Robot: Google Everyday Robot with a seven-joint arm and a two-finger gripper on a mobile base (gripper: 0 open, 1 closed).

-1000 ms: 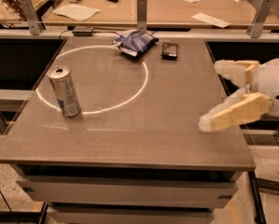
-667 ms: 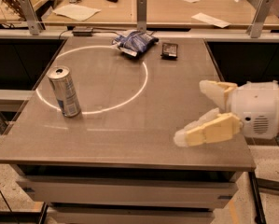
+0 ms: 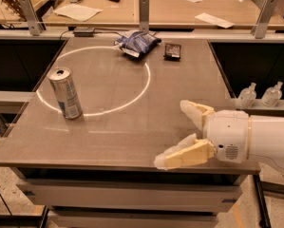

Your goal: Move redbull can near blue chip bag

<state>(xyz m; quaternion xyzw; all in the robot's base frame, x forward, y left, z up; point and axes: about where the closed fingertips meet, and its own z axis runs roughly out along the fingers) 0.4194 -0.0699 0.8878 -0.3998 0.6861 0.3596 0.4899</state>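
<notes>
1. The hand (image 3: 174,134) has travelled left from the right edge of the frame and now sits at lower right, over the near part of the counter (image 3: 132,127). Its white, rounded wrist trails behind it.
2. Its two cream-coloured fingers (image 3: 191,155) are spread wide, with nothing between them. The open gap faces left.
3. The redbull can (image 3: 65,93) has not shifted. It stands upright at the left of the frame, on the white ring (image 3: 146,77) marked on the counter and well apart from the hand.
4. The blue chip bag (image 3: 137,42) also lies where it was, at upper centre by the far edge. A small flat dark object (image 3: 172,51) sits just to its right.
5. My reading is that this is the approach stage. The grasp is not yet made and the whole carry to the bag is still to come.
6. The can is a slim, smooth metal cylinder, silver with blue low down, and looks rigid and likely slippery. The bag is crumpled, glossy foil, soft and irregular. The counter is flat, brown-grey and slightly reflective.
</notes>
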